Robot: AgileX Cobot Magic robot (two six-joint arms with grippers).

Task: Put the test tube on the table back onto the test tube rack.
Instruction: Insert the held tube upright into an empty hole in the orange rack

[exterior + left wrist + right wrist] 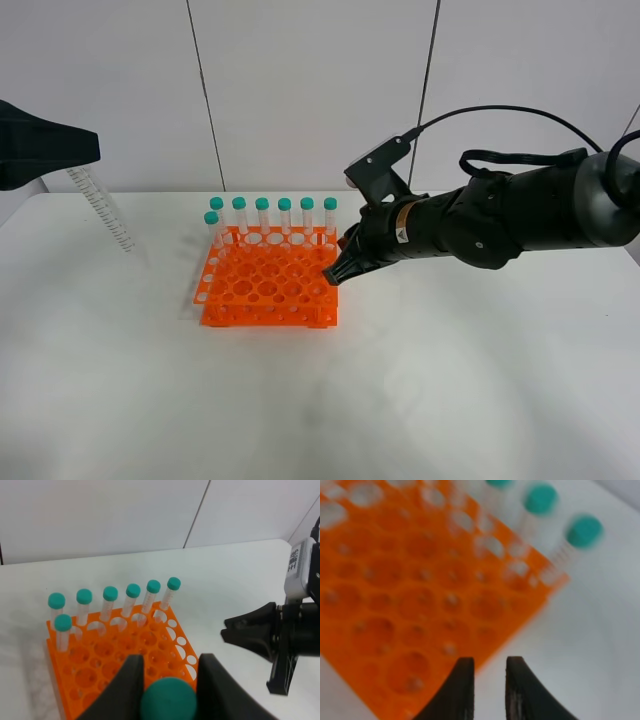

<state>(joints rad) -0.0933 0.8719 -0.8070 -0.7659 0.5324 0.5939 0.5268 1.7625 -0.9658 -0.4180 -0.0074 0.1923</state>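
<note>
Currently your left gripper [169, 667] has its jaws clamped on the teal cap of the test tube [103, 210]. The tube hangs from them at a tilt, cap up and tapered tip down, well to the left of the test tube rack [265, 285] in the high view. It appears to be off the table [450, 380], though you cannot be sure from these views. From the left wrist camera you look down past the cap onto the rack's grid of holes.

Your right gripper [336, 274] is at the rack's right edge. Its jaws are drawn together with nothing between them, and only a thin slit shows in the right wrist view. The tips are raised clear of the orange plastic.

Seven other tubes [284, 215] stand upright in the rack. Six line its back row, and one stands in the next row forward at the rack's left end. All the other holes are open.
</note>
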